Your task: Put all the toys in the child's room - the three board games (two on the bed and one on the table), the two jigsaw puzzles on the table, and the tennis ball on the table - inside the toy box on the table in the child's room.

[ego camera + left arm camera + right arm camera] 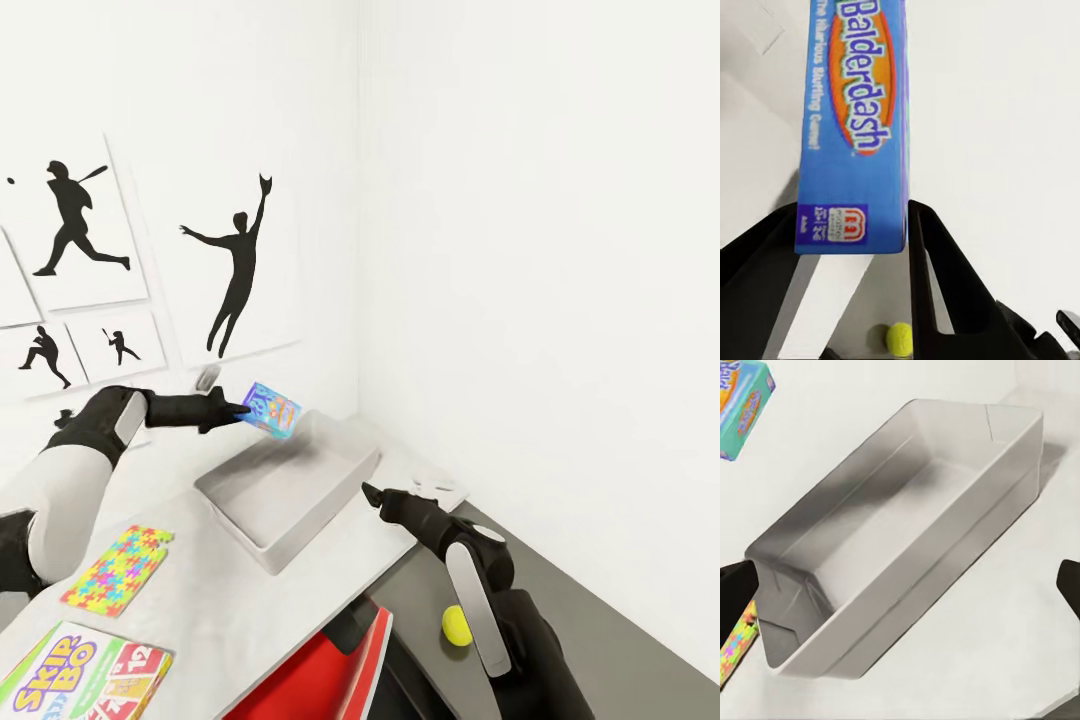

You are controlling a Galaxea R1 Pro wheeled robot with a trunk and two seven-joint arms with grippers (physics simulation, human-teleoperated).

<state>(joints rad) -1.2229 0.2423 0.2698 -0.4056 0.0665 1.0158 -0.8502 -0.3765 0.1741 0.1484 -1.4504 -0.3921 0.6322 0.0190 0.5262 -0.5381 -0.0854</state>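
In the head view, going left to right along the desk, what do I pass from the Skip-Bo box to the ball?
Skip-Bo box → jigsaw puzzle → Balderdash box, held above the desk in the left gripper → toy box, empty → right gripper → tennis ball on the dark lower section.

White walls [540,200] meeting at a corner; black sports silhouette pictures [235,270] (a batter, a leaping catcher, two smaller players) hang on the left wall. A red object [335,680], partly hidden, lies below.
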